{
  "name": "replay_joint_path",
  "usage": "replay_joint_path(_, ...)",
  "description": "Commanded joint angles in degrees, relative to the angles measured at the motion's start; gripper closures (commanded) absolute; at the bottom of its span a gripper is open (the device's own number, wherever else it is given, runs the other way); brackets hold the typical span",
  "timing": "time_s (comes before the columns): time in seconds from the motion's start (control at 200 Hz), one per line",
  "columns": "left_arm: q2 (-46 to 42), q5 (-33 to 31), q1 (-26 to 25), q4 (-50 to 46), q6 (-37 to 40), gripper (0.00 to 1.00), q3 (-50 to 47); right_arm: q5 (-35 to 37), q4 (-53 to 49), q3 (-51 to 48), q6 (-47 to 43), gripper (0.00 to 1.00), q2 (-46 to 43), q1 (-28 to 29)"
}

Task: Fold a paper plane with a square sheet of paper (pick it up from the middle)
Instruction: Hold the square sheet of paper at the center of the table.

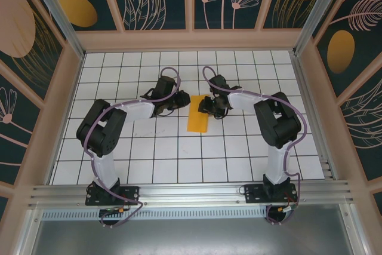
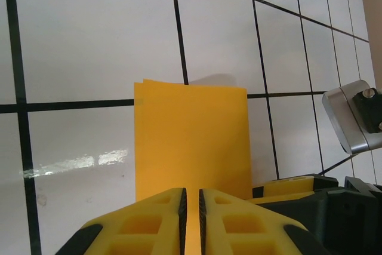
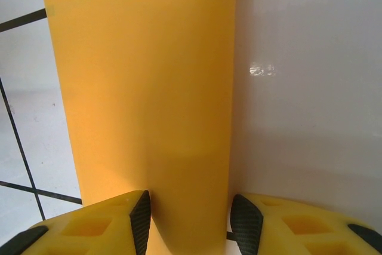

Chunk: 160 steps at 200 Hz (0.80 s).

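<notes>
**Left side.** The left pincer (image 2: 191,206) is a little above the bench (image 1: 149,147), on the left side of the sheet of paper (image 1: 198,121). Its jaws are open to a narrow slit, and orange shows through that slit. They neither nip an edge of the sheet nor press on it. Judgement: this pincer is moving in to take hold of the sheet.

**Centre.** The sheet lies flat in the middle of the bench, between the two arms. It is a narrow rectangle, not a square. At one corner two edges show slightly offset, so I take it to be doubled over once. No point or wing is formed. Judgement: the first fold in half is made, and the plane is far from finished.

**Right side.** The right pincer (image 3: 190,210) stands low over the sheet's right side with its jaws apart, gripping nothing. One finger sits above the paper and the other is just beside its long edge. Judgement: it is placed to square up or press along that edge.
</notes>
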Motion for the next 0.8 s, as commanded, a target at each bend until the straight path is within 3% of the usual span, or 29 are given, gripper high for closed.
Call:
replay_joint_path(0.0, 1.77, 2.17, 0.2, 2.6, -1.0, 0.84, -0.48, 5.45, -0.38, -2.65, 0.52, 0.53, 8.96, 0.98)
replay_joint_path(0.28, 3.64, 3.67, 0.2, 2.85, -1.62, 0.87, -0.3, 6.28, -0.89, -2.11, 0.46, 0.5, 10.44, 1.07)
replay_joint_path(0.796, 2.41, -3.0, 1.38, 1.3, -2.95, 0.88, -0.83, 7.87, -1.76, -2.24, -3.31, 0.5, 12.31, 1.07)
